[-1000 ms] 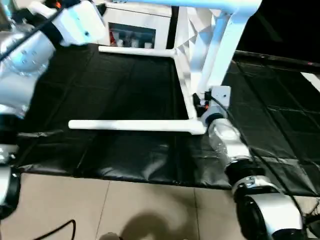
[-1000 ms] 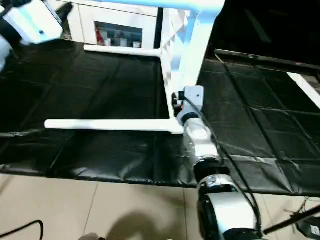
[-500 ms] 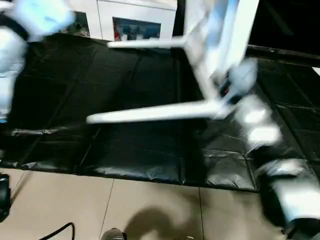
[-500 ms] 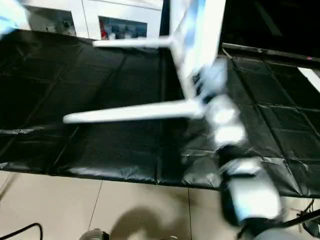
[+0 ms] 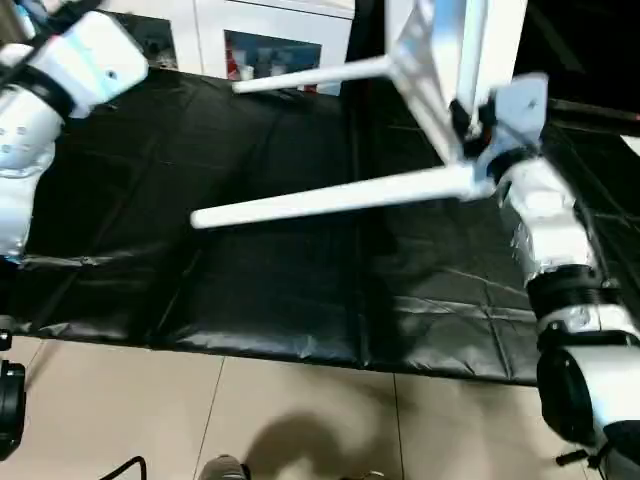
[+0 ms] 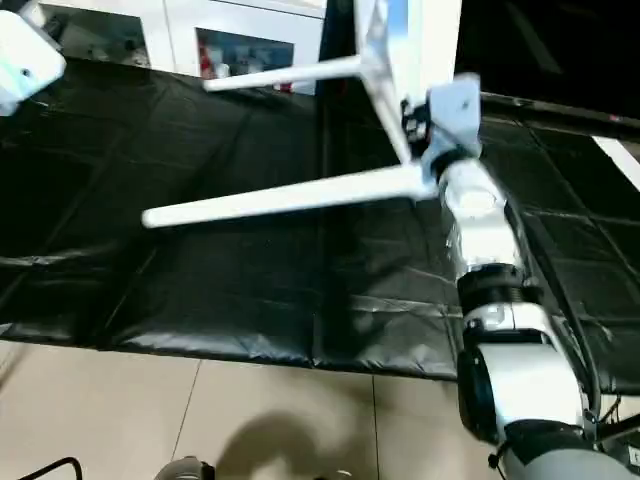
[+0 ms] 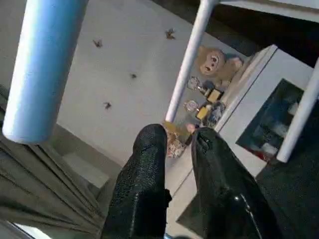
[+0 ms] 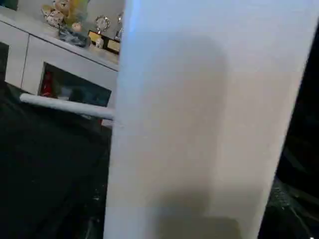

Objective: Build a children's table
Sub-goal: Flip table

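The children's table (image 5: 455, 50) is held tipped on its side above the black mat. Two white legs point left: the near leg (image 5: 330, 197) slants above the mat, and the far leg (image 5: 310, 75) is behind it. My right gripper (image 5: 472, 122) is shut on the table top's edge, just above the near leg's socket. The right wrist view shows that white edge (image 8: 199, 124) very close. My left arm (image 5: 80, 60) is raised at the upper left, apart from the table. My left gripper (image 7: 179, 137) holds nothing, with only a narrow gap between its black fingers (image 7: 149, 149).
Black padded mat (image 5: 250, 290) covers the floor under the table, with beige tiles (image 5: 300, 420) in front of it. A white cabinet with glass doors (image 5: 270, 45) stands behind the mat. A thin black cable (image 5: 110, 468) lies on the tiles at bottom left.
My right arm has swung up and to the right with the table, so the near leg now slants upward instead of lying level. The left arm stays raised at the upper left.
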Available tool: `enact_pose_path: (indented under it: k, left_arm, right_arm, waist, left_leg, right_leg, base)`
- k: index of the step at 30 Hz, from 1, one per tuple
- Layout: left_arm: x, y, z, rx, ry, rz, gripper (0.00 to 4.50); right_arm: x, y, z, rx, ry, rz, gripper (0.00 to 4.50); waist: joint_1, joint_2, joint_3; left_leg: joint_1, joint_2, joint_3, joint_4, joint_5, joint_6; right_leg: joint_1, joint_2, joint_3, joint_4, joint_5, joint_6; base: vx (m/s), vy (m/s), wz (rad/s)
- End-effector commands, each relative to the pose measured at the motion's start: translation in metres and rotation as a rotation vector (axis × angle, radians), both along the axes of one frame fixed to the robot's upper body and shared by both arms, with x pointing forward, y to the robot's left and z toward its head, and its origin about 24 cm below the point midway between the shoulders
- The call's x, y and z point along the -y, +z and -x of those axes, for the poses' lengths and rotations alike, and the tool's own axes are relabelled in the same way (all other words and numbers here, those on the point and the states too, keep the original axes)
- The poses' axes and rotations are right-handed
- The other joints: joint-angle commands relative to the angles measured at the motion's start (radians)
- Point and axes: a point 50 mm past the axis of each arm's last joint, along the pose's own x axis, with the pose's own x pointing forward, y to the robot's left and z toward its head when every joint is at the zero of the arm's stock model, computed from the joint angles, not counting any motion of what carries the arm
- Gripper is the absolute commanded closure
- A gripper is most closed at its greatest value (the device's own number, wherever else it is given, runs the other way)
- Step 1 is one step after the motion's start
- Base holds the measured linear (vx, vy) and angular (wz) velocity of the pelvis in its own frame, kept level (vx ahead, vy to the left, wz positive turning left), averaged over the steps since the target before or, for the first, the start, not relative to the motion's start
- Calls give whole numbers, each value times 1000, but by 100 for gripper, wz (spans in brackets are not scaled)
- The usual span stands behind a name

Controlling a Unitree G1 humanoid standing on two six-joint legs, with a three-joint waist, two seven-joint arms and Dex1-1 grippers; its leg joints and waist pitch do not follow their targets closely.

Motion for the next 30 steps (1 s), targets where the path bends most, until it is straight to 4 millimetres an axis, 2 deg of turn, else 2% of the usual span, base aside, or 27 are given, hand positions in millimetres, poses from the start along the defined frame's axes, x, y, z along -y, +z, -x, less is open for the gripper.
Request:
enact_pose_path:
  k: [1,2,3,4,7,8,9,13,14,15,17,19,21,22,24,28,29,30]
  left_arm:
    - [12,12,3,81,-49,-26,377]
    - [17,15,3,100,-87,-28,377]
    - [24,15,5,89,-151,-22,382]
    - [32,13,7,68,-228,-24,341]
    - [49,2,12,13,-359,-54,349]
    - [53,-1,14,15,-388,-72,320]
    - [59,0,20,80,-423,-97,305]
    - [64,13,28,232,-425,-127,294]
    - [64,18,29,268,-411,-139,261]
    - [61,30,31,343,-369,-157,261]
    - [60,34,32,369,-352,-161,261]
    - [53,46,31,413,-288,-177,227]
    - [46,56,30,444,-220,-189,219]
    - [46,56,30,444,-220,-189,219]
    - [36,61,23,447,-130,-201,173]
    - [23,58,9,371,-40,-183,169]
    - [20,57,7,350,-29,-172,169]
    - [17,55,3,314,-6,-163,169]
  right_arm:
    - [-2,42,4,195,41,102,260]
    - [-2,42,4,193,40,101,260]
    - [-2,41,4,191,40,101,260]
    - [-2,40,5,189,40,102,260]
    - [-3,36,5,181,42,105,260]
    - [-3,34,6,177,44,105,260]
    - [-5,30,7,170,50,113,260]
    - [-8,27,7,163,66,127,260]
    - [-9,26,7,163,69,131,260]
    - [-11,26,7,166,75,144,260]
    - [-11,26,7,168,77,151,260]
    - [-12,28,7,173,79,161,260]
    - [-12,29,7,178,79,169,260]
    - [-12,29,7,178,79,169,260]
    - [-12,29,8,184,81,177,260]
    - [-13,30,9,192,83,189,260]
    - [-13,30,10,195,84,192,260]
    - [-13,31,10,200,84,197,260]
  waist:
    - [3,11,-96]
    - [2,8,-98]
    - [3,12,-98]
    - [4,12,-97]
    - [5,11,-96]
    - [5,11,-96]
    - [3,10,-95]
    - [-2,7,-95]
    - [-4,7,-92]
    - [-5,5,-91]
    - [-9,7,-88]
    - [-9,6,-87]
    - [-10,12,-87]
    - [-11,11,-87]
    - [-11,12,-87]
    - [-8,13,-88]
    - [-6,18,-88]
    - [-7,16,-87]
  left_leg:
    - [27,11,4,-43,-8,4]
    - [25,9,4,-41,7,11]
    - [27,10,4,-40,15,16]
    - [27,9,5,-40,15,17]
    - [28,12,5,-42,-12,11]
    - [28,14,6,-43,-19,8]
    - [28,15,6,-43,-26,5]
    - [26,15,7,-41,-37,4]
    - [26,16,6,-42,-51,1]
    - [25,16,6,-42,-64,-7]
    - [25,17,4,-43,-89,-19]
    - [27,16,4,-43,-106,-29]
    - [29,16,3,-43,-106,-34]
    - [29,16,4,-42,-106,-34]
    - [29,16,3,-42,-110,-36]
    - [31,15,2,-42,-118,-41]
    - [30,15,1,-42,-111,-42]
    - [31,15,2,-42,-116,-42]
  right_leg:
    - [81,-62,50,-36,157,-187]
    - [81,-60,49,-36,179,-189]
    - [79,-59,49,-33,197,-196]
    - [78,-60,49,-34,197,-200]
    - [76,-62,49,-35,173,-212]
    - [76,-63,49,-34,165,-213]
    - [75,-61,49,-35,158,-210]
    - [78,-60,50,-37,136,-189]
    - [76,-60,50,-40,107,-180]
    - [76,-62,50,-42,72,-175]
    - [74,-63,50,-46,19,-162]
    - [71,-64,51,-48,-16,-153]
    - [68,-62,51,-47,-12,-152]
    - [68,-61,52,-48,-6,-152]
    - [66,-61,51,-48,-10,-151]
    - [65,-61,52,-48,-4,-158]
    - [66,-62,52,-45,13,-164]
    - [64,-61,52,-46,18,-168]
  base:
    - [0,0,0]
    - [0,0,0]
    - [0,0,0]
    - [0,0,0]
    - [0,0,0]
    - [0,0,0]
    - [0,0,0]
    - [0,0,0]
    - [0,0,0]
    - [0,0,0]
    - [0,0,0]
    - [0,0,0]
    - [0,0,0]
    - [0,0,0]
    - [0,0,0]
    - [0,0,0]
    - [0,0,0]
    - [0,0,0]
